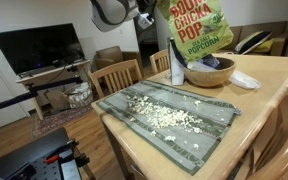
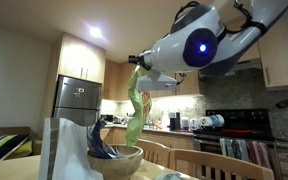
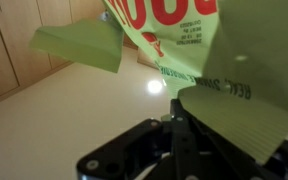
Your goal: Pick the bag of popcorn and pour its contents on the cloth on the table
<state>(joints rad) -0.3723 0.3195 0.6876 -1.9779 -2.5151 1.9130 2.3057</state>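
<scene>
- My gripper (image 3: 177,128) is pressed together on the bag of popcorn (image 3: 219,60). In the wrist view the lime-green foil goes in between the dark jaws at 6 o'clock of the picture and spreads up toward 1 o'clock.
- In an exterior view the gripper (image 1: 146,18) is at 12 o'clock, high above the table (image 1: 269,100). The bag (image 1: 196,30) hangs at its 3 o'clock side, with the orange-red lettering toward the camera.
- The lower end of the bag comes down in front of a wooden bowl (image 1: 212,72). I cannot tell if they touch.
- Many popcorn pieces (image 1: 164,112) lie scattered on the cloth (image 1: 199,150), near its middle, at 7 o'clock from the bowl.
- The cloth lies flat on the table, its long side running from 10 to 4 o'clock.
- In an exterior view from low down, the bag (image 2: 134,105) hangs nearly straight down from the gripper (image 2: 139,63), with the bowl (image 2: 122,158) at 6 o'clock under it.
- A blue-and-white bag (image 2: 102,145) stands inside the bowl.
</scene>
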